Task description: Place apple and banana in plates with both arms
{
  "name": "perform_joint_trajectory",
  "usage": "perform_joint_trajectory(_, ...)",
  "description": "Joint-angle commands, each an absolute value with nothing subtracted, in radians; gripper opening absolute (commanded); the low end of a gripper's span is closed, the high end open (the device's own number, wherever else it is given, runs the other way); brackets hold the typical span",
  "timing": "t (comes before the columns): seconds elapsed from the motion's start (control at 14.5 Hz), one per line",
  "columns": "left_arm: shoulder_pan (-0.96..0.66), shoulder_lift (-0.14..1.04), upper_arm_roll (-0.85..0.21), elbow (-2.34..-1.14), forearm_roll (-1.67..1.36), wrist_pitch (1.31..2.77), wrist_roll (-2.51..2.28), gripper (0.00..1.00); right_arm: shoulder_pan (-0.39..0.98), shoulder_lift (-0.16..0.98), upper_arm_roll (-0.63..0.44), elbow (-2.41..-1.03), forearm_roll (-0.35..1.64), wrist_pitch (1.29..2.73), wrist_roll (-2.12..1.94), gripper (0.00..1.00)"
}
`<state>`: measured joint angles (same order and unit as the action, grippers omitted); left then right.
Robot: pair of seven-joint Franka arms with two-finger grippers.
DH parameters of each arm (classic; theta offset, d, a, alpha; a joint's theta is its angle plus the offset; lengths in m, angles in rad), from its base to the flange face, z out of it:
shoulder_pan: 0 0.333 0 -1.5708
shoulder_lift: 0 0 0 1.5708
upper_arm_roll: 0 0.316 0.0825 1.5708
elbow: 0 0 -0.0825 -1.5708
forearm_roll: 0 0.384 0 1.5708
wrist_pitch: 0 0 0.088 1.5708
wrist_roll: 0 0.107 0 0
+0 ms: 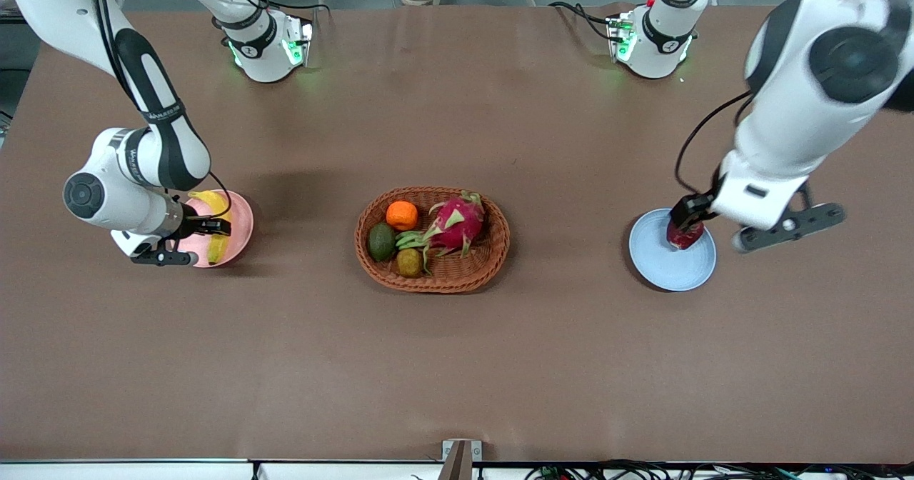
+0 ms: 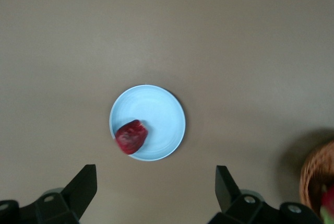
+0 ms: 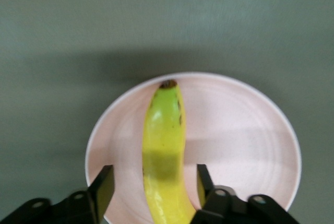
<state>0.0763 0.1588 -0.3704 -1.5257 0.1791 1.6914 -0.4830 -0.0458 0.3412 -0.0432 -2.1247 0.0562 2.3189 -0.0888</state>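
The yellow banana (image 1: pixel 208 200) lies on the pale pink plate (image 1: pixel 241 216) toward the right arm's end of the table. My right gripper (image 1: pixel 214 226) is open low over it, one finger on each side, with gaps showing in the right wrist view: banana (image 3: pixel 164 125), plate (image 3: pixel 240 130), gripper (image 3: pixel 154 174). The dark red apple (image 1: pixel 687 237) rests on the light blue plate (image 1: pixel 671 262), close to its rim. My left gripper (image 1: pixel 689 212) is open and empty, well above them. The left wrist view shows the apple (image 2: pixel 131 136), the plate (image 2: pixel 162 114) and the gripper (image 2: pixel 156 174).
An oval brown wicker basket (image 1: pixel 493 251) stands at mid-table between the plates. It holds an orange (image 1: pixel 402 215), a pink dragon fruit (image 1: pixel 455 224), an avocado (image 1: pixel 381 241) and a kiwi (image 1: pixel 410 262). Its edge shows in the left wrist view (image 2: pixel 318 182).
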Motion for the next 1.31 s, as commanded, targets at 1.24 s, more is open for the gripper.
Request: perform_joint_trajectory(1.24, -0.029, -0.166, -0.126, -1.703, 0.003, 1.54, -0.055, 1.0, -0.097, 0.112, -0.026, -1.439, 0.023, 1.629, -0.044, 1.0)
